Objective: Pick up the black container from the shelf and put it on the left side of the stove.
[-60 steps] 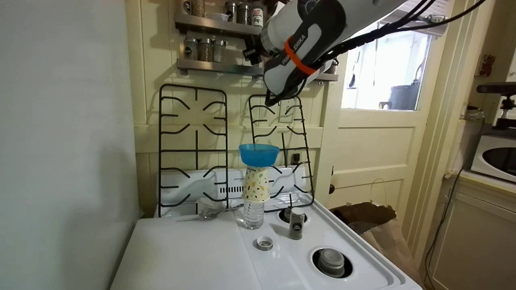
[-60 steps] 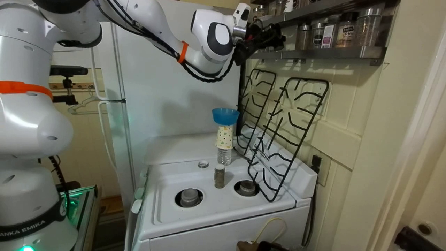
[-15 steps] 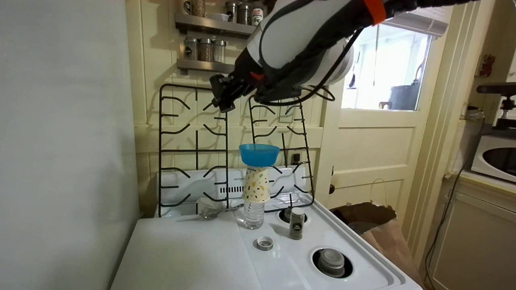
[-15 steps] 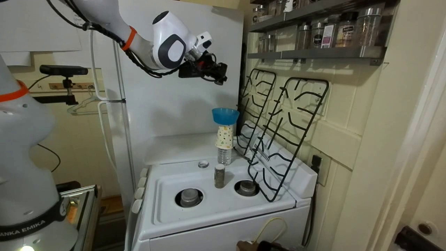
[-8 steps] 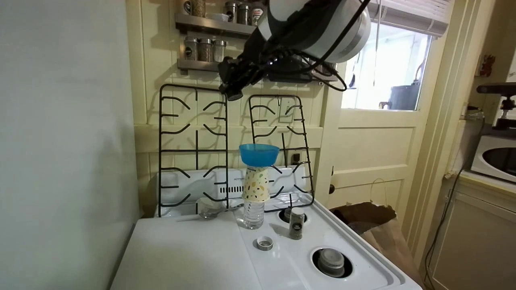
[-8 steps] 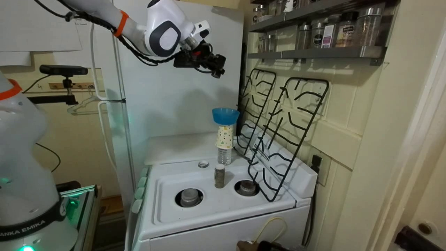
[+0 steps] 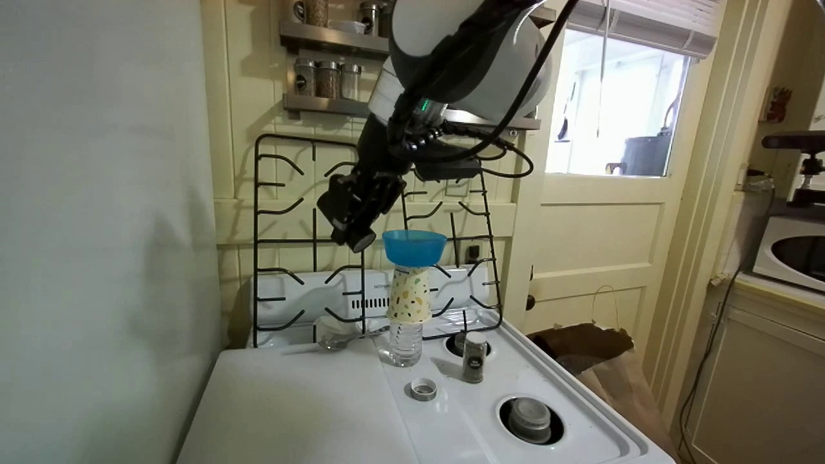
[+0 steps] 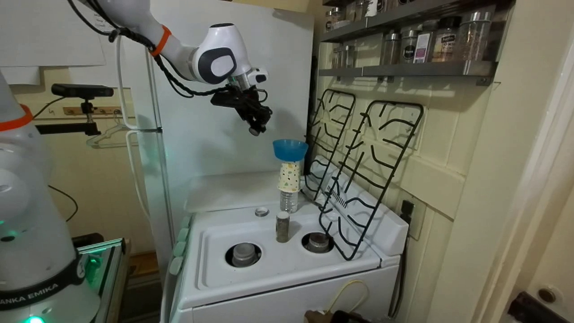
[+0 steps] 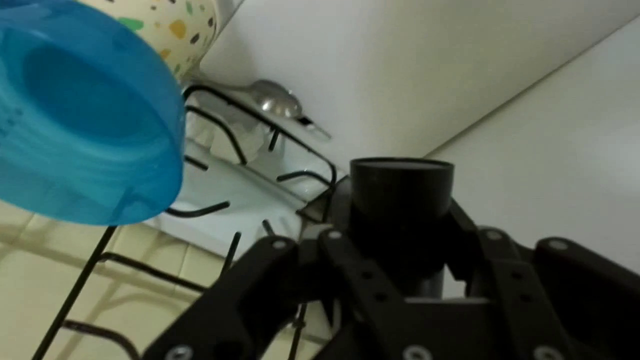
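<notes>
One black cylindrical container point(image 9: 401, 195) clasped in the black end effector point(image 9: 400, 225), translucent blue bowl point(image 7: 414, 249) near it, black wire grate point(image 7: 315, 241) beyond it, white enamel stove point(image 7: 309, 406) below it, open room along one edge

White glare bleaches the door window point(image 7: 635, 103); soft shadows lie across the refrigerator point(image 8: 206, 134); faint highlights gleam on the stove point(image 7: 445, 425); the slightly blurry wrist view renders the black container point(image 9: 401, 195) dark, nearly detailless.

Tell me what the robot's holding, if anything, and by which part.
The black container, by its side wall: the jaws clasp it from opposite sides, with one end sticking out free.
</notes>
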### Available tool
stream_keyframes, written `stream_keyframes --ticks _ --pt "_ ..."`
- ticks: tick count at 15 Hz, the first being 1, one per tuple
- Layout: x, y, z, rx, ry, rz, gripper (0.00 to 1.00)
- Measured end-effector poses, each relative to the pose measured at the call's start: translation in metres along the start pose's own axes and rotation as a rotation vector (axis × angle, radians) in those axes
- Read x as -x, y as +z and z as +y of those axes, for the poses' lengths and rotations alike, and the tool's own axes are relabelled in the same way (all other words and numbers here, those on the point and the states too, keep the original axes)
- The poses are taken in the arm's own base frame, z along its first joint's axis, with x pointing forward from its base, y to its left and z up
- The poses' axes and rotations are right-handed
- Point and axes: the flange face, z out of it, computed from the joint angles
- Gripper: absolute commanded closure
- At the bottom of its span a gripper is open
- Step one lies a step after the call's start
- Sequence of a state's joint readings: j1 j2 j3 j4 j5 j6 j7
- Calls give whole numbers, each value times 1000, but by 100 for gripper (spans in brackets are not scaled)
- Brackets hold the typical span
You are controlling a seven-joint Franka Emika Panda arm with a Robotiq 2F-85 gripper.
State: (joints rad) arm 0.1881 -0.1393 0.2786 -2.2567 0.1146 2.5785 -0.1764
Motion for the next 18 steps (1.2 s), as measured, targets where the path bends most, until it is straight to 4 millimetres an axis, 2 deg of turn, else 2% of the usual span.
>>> stream_keyframes --ticks 3,5,7,9,11,13,15,18 --pt "2 17 -15 -55 -61 -141 81" --pt "0 34 -12 -63 -71 -178 81" --pt "0 61 1 -37 -75 -191 81" --pt "0 97 14 -13 -65 -185 81" --pt "2 132 21 8 -74 -196 81" --pt "0 155 25 74 -129 -225 81" --pt "-8 164 25 158 -199 -239 81" --pt "-30 162 8 218 -288 -232 81"
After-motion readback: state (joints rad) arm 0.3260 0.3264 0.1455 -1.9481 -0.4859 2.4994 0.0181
